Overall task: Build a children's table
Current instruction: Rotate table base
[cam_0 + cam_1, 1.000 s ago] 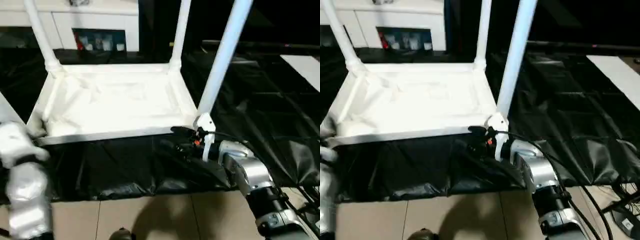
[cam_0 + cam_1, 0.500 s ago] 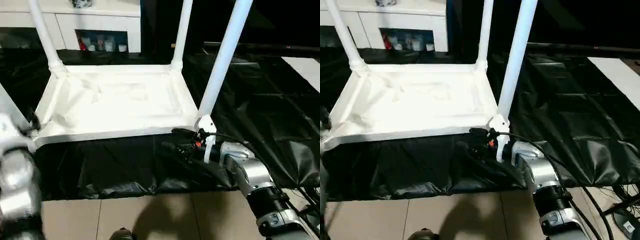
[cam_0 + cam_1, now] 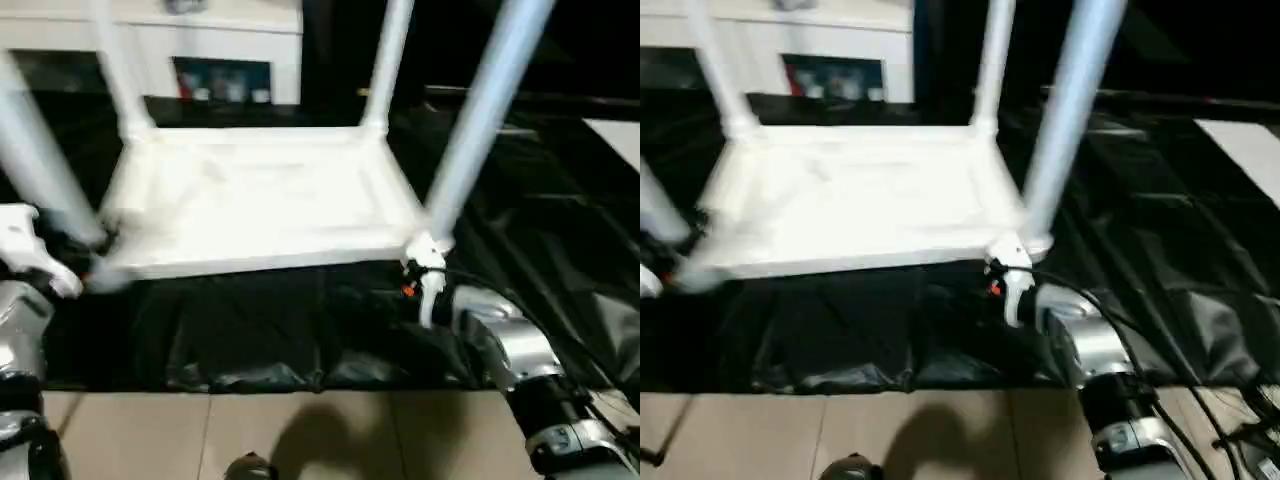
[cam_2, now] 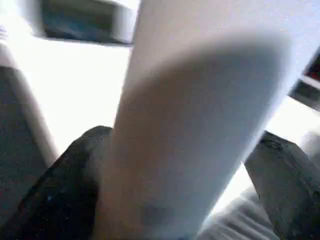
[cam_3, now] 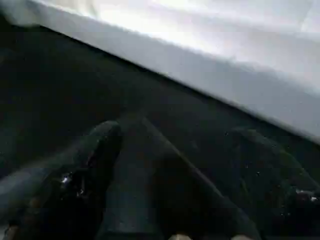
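Observation:
The white children's table [image 3: 250,200] lies upside down on a black sheet, its tube legs pointing up. Two legs rise at the far corners [image 3: 385,60], and one stands at the near right corner [image 3: 480,120]. At the near left corner a fourth leg [image 3: 45,160] leans, with my left gripper [image 3: 85,255] shut on it. In the left wrist view the tube [image 4: 190,130] sits between both black fingers [image 4: 65,190]. My right gripper [image 3: 385,292] hangs just below the near right corner. It is open over the sheet, with nothing between its fingers [image 5: 90,165].
A white cabinet [image 3: 230,50] with a dark glass door stands behind the table. The black sheet [image 3: 560,230] spreads far to the right. Tiled floor [image 3: 330,430] runs along the near edge. Cables trail off my right forearm [image 3: 500,340].
The whole view has shifted, so the camera moved. My left arm has shifted a little at the near left corner with the leg; the right gripper stays at the near right corner.

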